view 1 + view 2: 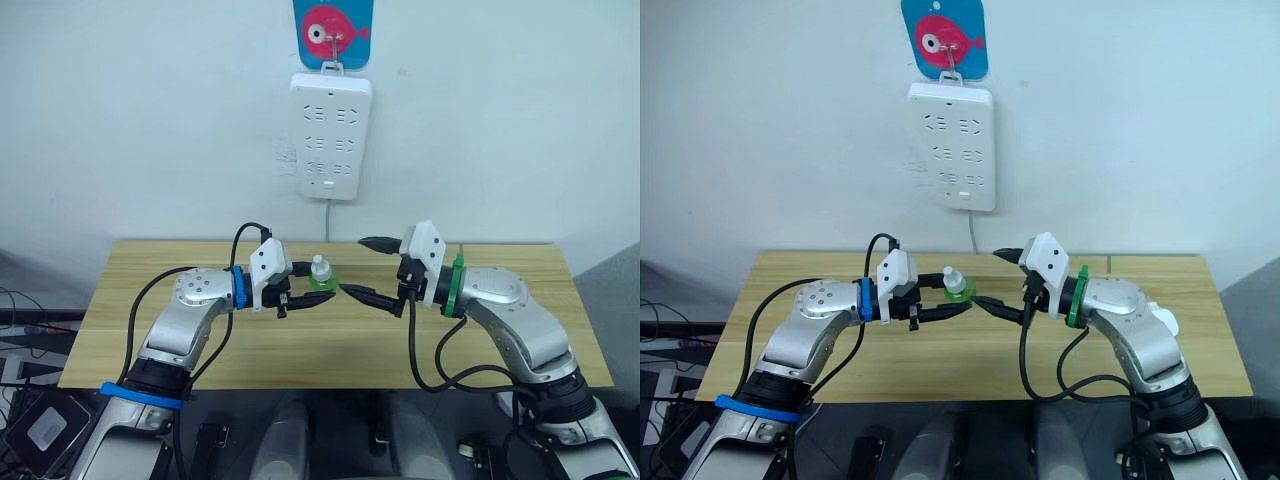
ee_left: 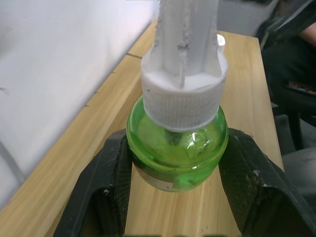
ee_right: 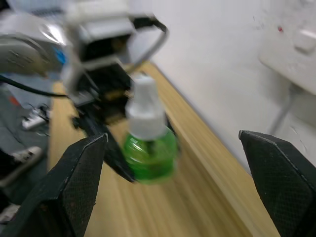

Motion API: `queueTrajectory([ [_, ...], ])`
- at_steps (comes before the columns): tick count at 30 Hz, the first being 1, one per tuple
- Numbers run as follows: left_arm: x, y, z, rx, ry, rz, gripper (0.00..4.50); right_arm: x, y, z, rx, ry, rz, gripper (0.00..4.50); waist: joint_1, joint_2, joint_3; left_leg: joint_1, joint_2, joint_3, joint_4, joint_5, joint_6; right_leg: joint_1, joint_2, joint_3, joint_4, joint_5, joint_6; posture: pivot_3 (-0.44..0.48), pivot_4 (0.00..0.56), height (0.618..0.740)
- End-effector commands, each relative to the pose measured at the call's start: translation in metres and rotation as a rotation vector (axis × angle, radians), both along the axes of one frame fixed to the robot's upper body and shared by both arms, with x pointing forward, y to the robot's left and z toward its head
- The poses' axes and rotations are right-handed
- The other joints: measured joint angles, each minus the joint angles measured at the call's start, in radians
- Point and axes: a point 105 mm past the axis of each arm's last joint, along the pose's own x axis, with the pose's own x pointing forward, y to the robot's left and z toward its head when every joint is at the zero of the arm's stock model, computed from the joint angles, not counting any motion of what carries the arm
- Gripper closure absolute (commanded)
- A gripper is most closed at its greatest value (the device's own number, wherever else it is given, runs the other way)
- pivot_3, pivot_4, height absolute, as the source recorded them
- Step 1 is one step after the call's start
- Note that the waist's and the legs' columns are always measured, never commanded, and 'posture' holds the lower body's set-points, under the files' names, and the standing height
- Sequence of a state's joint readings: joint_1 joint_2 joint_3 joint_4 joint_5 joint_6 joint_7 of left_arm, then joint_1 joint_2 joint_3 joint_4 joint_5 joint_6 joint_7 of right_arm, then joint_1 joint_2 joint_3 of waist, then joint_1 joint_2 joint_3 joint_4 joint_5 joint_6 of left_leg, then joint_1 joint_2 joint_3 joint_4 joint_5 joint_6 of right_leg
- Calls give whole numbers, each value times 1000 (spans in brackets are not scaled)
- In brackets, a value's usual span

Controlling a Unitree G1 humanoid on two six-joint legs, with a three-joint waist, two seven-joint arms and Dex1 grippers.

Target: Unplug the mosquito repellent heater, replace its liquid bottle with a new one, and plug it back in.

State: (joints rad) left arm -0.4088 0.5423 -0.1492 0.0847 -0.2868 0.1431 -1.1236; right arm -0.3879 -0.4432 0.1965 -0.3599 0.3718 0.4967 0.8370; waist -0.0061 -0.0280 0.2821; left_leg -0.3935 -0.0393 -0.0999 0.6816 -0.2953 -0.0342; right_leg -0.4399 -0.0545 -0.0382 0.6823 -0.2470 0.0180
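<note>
Green glass fills the left wrist view: a small round bottle [image 2: 177, 158] with a white ribbed cap [image 2: 183, 96] sits between the two black fingers [image 2: 101, 190] of the left gripper [image 1: 297, 291], which presses against its sides, clenched on it. From the head views the bottle stands upright above the middle of the wooden table [image 1: 140, 350], near the back edge.

Facing it from the other side, the right gripper [image 1: 368, 268] hangs with its fingers spread wide apart, released and holding nothing; its lower fingertip [image 1: 352, 292] points at the bottle from just beside it. In the right wrist view the bottle [image 3: 149, 150] shows between those open fingers, apart from both.

On the wall above the table hangs a long white power strip [image 1: 330, 137] under a blue card with a red fish [image 1: 333, 33], its cord [image 1: 328, 225] dropping behind the table. As for the plug-in heater unit, I cannot tell where it is
</note>
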Motion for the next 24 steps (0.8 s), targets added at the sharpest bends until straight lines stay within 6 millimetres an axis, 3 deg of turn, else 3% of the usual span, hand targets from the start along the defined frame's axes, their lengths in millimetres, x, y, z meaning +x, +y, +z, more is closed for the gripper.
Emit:
queueTrajectory([
  [1,1,-3,10,-7,-48,-17,2304,-10,15,15,92,33,55,35,0,0,0,0,0,0,0,0,0,0,0,0,0,0,0,80,242,740],
  [4,0,-5,10,-6,-50,-25,2304,-7,27,21,140,53,47,193,1,0,0,0,0,0,0,0,0,0,0,1,0,0,0,83,241,740],
  [6,0,-5,10,-3,-50,-30,2304,-7,33,22,146,52,49,560,3,0,0,0,-1,0,0,0,0,0,0,1,0,0,0,86,242,740],
  [8,-1,-4,10,1,-49,-33,2304,-8,38,22,141,49,56,1222,4,0,0,0,-1,-1,0,0,0,0,0,1,-1,0,0,86,242,740],
  [19,-2,-6,9,1,-47,-40,2304,1,53,19,116,23,51,1222,4,0,0,0,-1,-1,0,0,0,0,0,0,0,0,0,91,249,740],
  [22,-3,-6,8,2,-45,-39,2304,3,52,19,117,18,42,1836,4,0,0,-1,-1,-1,0,0,0,0,0,0,-1,0,0,94,250,740],
  [24,-4,-6,8,2,-44,-37,2304,4,52,17,109,11,42,2476,4,0,0,-1,-1,-1,0,0,0,0,0,0,-1,0,0,96,252,740],
])
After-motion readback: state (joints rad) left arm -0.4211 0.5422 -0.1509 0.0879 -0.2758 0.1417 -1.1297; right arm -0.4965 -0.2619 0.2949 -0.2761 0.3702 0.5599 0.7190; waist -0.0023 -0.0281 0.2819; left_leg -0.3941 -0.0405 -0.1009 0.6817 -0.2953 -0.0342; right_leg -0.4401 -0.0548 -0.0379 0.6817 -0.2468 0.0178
